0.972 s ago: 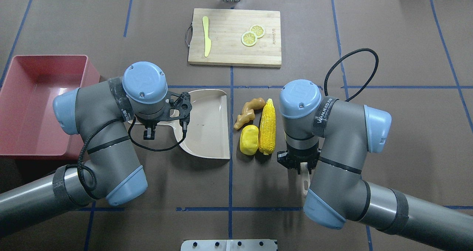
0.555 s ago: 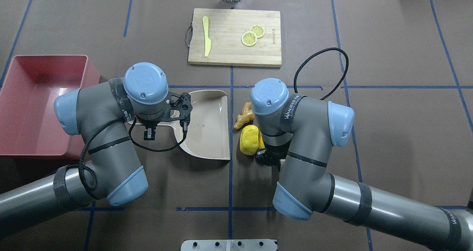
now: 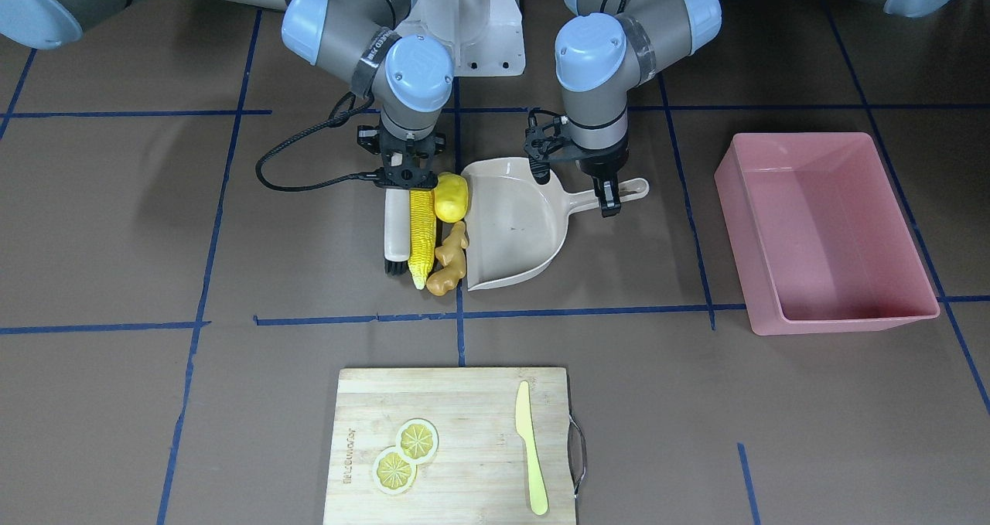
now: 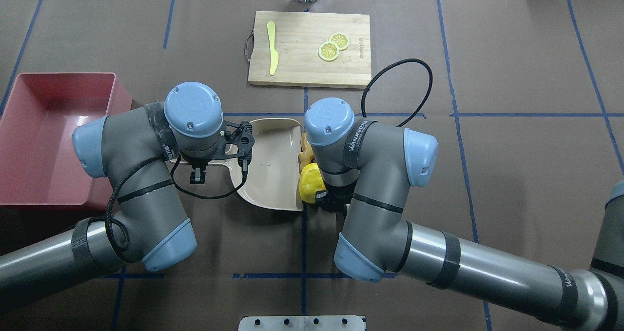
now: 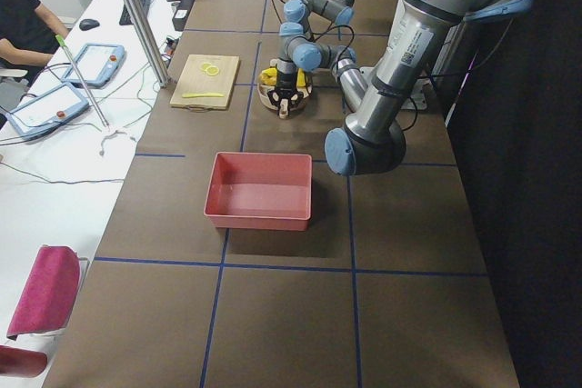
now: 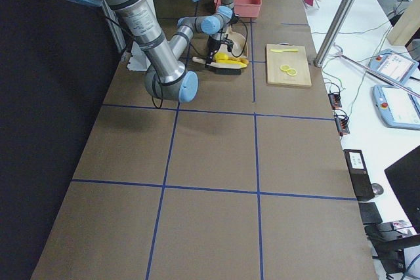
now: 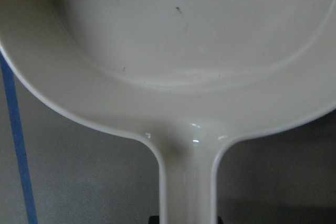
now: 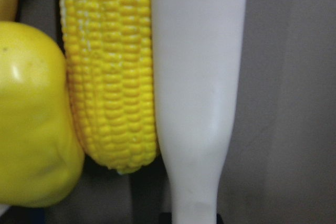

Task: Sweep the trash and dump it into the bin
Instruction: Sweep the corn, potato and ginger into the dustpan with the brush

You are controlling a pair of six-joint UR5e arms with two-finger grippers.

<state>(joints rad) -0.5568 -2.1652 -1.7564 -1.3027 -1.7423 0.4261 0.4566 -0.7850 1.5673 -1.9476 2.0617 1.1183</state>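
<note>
The beige dustpan (image 3: 514, 223) lies on the table, and my left gripper (image 3: 609, 200) is shut on its handle (image 7: 189, 182). My right gripper (image 3: 404, 178) is shut on a white brush (image 3: 396, 223) that lies flat on the table. The brush presses along the corn cob (image 3: 421, 235). The yellow potato (image 3: 451, 198) and the ginger root (image 3: 448, 266) sit between the corn and the dustpan's open edge, touching it. In the right wrist view the corn (image 8: 113, 72) lies between the potato (image 8: 31, 129) and the brush (image 8: 202, 93). The pink bin (image 3: 820, 231) stands empty on my left.
A wooden cutting board (image 3: 456, 401) lies across the table, with two lemon slices (image 3: 406, 451) and a pale yellow knife (image 3: 530, 448) on it. My right arm (image 4: 370, 165) hides the corn in the overhead view. An operator (image 5: 23, 24) sits at a side desk.
My right arm has swept the brush to the left, pushing the corn, potato and ginger up against the dustpan's open edge. The left arm and dustpan have stayed in place.
</note>
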